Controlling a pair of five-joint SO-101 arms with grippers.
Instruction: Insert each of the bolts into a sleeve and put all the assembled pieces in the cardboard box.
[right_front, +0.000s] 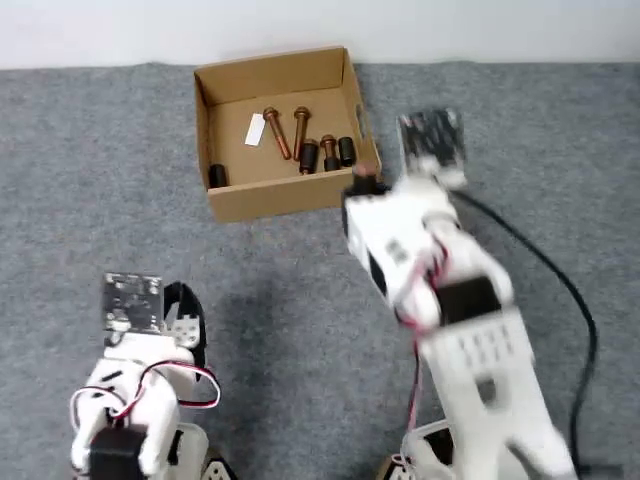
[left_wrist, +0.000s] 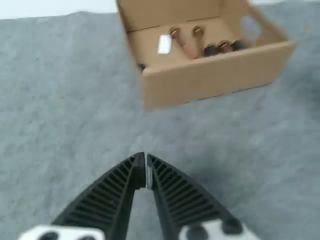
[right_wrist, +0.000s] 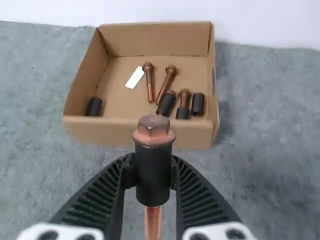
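Found right gripper (right_wrist: 150, 167) clamped on sleeved bolt (right_wrist: 153, 132), just short of cardboard box (right_wrist: 95, 129). Found left gripper (left_wrist: 145, 167) pressed together, empty, well back. Saw bare bolts (right_wrist: 148, 82) and spare sleeves (right_wrist: 197, 104) inside; judged sleeving unfinished.

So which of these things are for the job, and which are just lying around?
For the job:
cardboard box, bolts, black sleeves, sleeved bolt in the right claw.

Just lying about:
white slip in the box.
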